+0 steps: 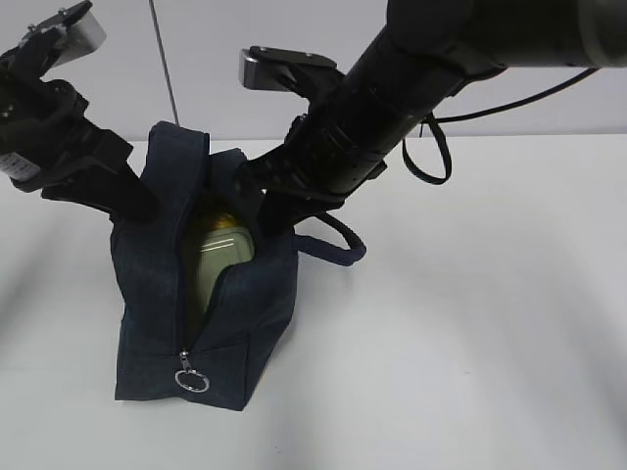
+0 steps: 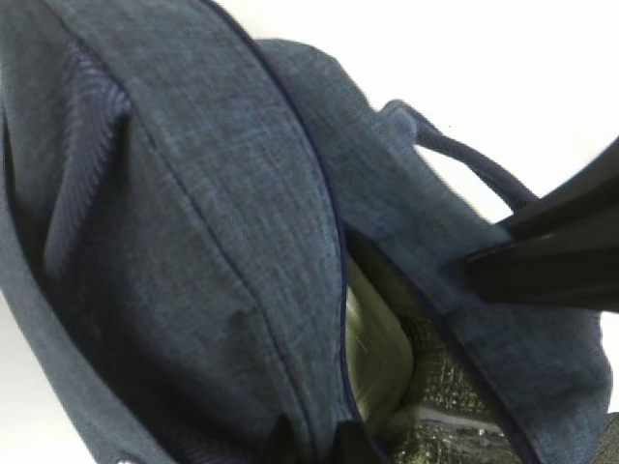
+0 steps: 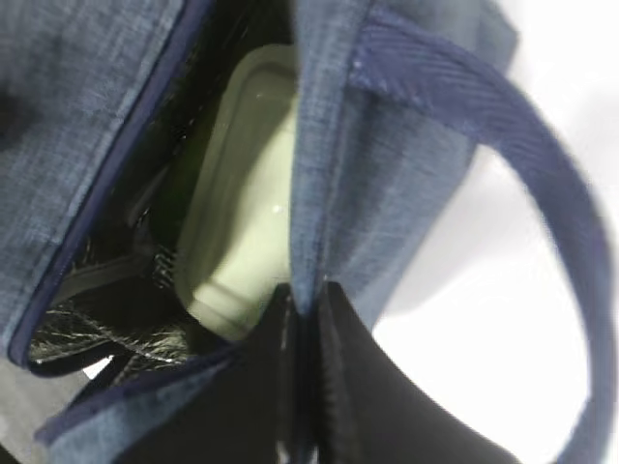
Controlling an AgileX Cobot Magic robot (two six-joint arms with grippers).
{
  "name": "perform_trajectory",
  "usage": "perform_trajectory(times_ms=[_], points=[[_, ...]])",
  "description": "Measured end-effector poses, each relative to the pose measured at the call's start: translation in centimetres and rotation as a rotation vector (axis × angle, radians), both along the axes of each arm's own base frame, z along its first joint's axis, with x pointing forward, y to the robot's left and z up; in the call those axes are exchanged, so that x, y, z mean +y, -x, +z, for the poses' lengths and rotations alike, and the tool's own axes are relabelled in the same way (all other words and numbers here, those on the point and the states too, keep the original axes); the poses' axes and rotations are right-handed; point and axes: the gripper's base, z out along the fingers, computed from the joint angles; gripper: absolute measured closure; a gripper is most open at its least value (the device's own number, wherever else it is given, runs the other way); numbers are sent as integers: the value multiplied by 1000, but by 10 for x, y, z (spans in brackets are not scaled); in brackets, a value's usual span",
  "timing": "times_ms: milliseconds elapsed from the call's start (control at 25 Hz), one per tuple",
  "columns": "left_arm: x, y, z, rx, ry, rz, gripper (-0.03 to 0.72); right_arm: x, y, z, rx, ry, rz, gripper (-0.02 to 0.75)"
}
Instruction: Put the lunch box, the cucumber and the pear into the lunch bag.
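Observation:
The dark navy lunch bag (image 1: 157, 323) stands open on the white table, with its ring pull (image 1: 191, 380) at the front. The pale green lunch box (image 1: 217, 262) stands inside it and also shows in the left wrist view (image 2: 372, 353) and the right wrist view (image 3: 247, 193). A bit of yellow (image 1: 223, 218) above the box looks like the pear. The cucumber is hidden or out of view. My left gripper (image 1: 147, 208) (image 2: 314, 440) is shut on the bag's left wall. My right gripper (image 1: 263, 211) (image 3: 308, 319) is shut on the bag's right wall beside the loop handle (image 3: 542, 193).
The silver foil lining (image 2: 455, 406) shows inside the bag. The bag's handle (image 1: 338, 243) hangs to the right. A black cable loop (image 1: 431, 157) dangles from the right arm. A thin rod (image 1: 165, 59) stands against the back wall. The white table (image 1: 470, 343) stretches to the right.

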Motion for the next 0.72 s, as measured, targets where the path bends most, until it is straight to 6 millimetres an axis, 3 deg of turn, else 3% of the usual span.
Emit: perform_trajectory(times_ms=[400, 720], points=[[-7, -17, 10, -6, 42, 2, 670, -19, 19, 36, -30, 75, -19, 730], [-36, -38, 7, 44, 49, -77, 670, -29, 35, 21, 6, 96, -33, 731]])
